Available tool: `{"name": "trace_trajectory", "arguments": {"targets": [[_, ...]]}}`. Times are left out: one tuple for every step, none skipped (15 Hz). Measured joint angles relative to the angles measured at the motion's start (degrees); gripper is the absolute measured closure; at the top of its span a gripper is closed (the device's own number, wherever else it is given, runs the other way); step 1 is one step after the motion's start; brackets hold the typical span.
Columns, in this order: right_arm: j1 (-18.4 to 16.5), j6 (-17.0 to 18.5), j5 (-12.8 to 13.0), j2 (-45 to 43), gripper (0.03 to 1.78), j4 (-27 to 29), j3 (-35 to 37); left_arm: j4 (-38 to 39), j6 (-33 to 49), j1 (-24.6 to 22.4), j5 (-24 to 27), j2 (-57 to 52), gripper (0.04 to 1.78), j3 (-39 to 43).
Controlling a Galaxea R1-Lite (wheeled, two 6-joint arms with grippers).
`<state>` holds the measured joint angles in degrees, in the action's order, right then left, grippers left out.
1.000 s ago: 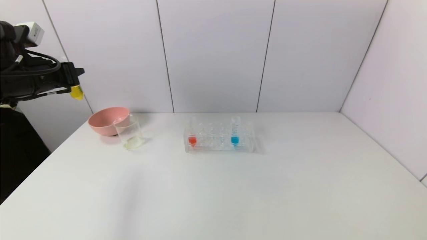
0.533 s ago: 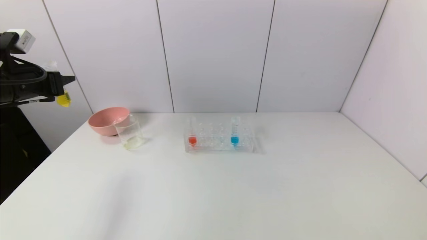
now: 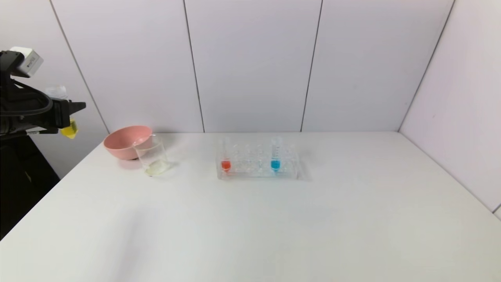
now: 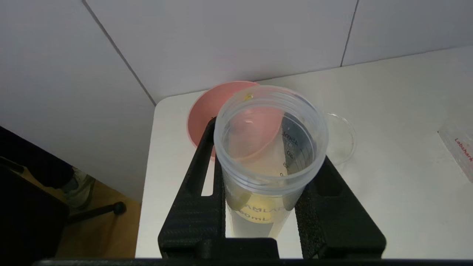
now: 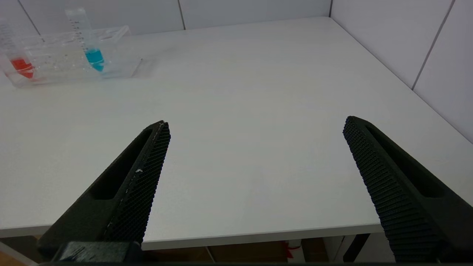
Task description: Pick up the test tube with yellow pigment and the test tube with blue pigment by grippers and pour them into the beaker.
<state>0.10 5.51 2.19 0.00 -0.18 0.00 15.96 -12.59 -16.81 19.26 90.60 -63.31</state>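
Left wrist view: yellow tube (image 4: 271, 147) within left end effector (image 4: 271, 207)

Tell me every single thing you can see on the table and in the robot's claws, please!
table: one, white, fills the space in front of the robot.
bowl: one, pink, far left of the table, just behind the beaker.
beaker: one, clear with a pale yellowish bit at the bottom, in front of the bowl.
tube rack: one, clear, middle of the table.
red-orange tube: one, stands at the rack's left end.
test tube with blue pigment: one, stands toward the rack's right end.
test tube with yellow pigment: one, clear with yellow liquid, held off the table's left edge.
left gripper: one, black, shut on the yellow tube.
right gripper: one, black, open, near the table's front edge.
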Motion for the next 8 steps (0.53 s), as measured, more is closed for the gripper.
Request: {"name": "trace_trajectory", "arguments": {"targets": [[0.0, 0.0, 0.0, 0.0, 0.1, 0.0, 0.0, 0.0, -0.1, 0.0, 0.7, 0.0, 1.29, 0.3], [0.0, 0.0, 0.0, 0.0, 0.1, 0.0, 0.0, 0.3, 0.1, -0.1, 1.7, 0.0, 1.29, 0.5], [0.0, 0.0, 0.0, 0.0, 0.1, 0.0, 0.0, 0.5, 0.2, -0.1, 2.6, -0.1, 1.29, 0.5], [0.0, 0.0, 0.0, 0.0, 0.1, 0.0, 0.0, 0.6, 0.2, -0.1, 3.3, -0.1, 1.29, 0.4], [0.0, 0.0, 0.0, 0.0, 0.1, 0.0, 0.0, 0.2, 0.3, -0.3, 3.9, -0.1, 1.29, 0.2], [0.0, 0.0, 0.0, 0.0, 0.1, 0.0, 0.0, 0.0, 0.0, -0.4, 5.4, 0.0, 1.29, -0.3], [0.0, 0.0, 0.0, 0.0, 0.1, 0.0, 0.0, -0.1, -0.4, -0.5, 7.6, 0.3, 1.29, -1.1], [0.0, 0.0, 0.0, 0.0, 0.1, 0.0, 0.0, -0.3, -1.3, -0.6, 9.8, 0.8, 1.29, -1.9]]}}
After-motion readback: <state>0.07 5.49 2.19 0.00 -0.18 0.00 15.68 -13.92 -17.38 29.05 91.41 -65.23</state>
